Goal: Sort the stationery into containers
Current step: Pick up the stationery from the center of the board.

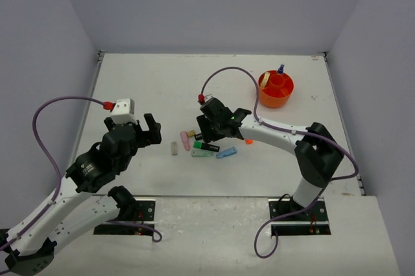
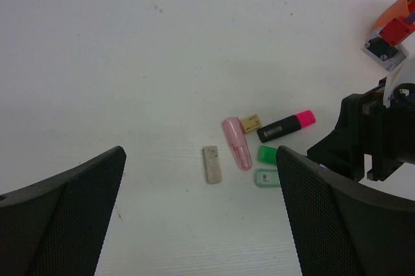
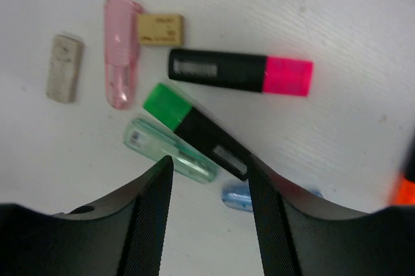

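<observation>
Orange plastic marks the goal: the round tub (image 1: 275,89) sits at the upper right of the top view, well apart from the loose pieces at centre, so every piece needs a carry across the white table (image 1: 149,81). My left gripper (image 2: 200,157) hangs spread wide at centre left, short of the pile and holding nothing; I judge it stands back to leave room. My right gripper (image 3: 211,162) is low over the cluster, half spread, with a finger either side of the black barrel of the green highlighter (image 3: 194,127). It is not pinching anything that I can see. That barrel lies slantwise between my jaws, not square, and the pale green clip (image 3: 162,146) lies right alongside it with its end also between my fingers, so I may catch both. The pink highlighter (image 3: 240,72) lies just above, clear of the grip. The blue clip (image 3: 237,197) peeks out beside my right finger, low in the wrist view. The translucent pink piece (image 3: 121,52), the small beige eraser (image 3: 160,29) and the grey eraser (image 3: 65,69) wait at upper left.
</observation>
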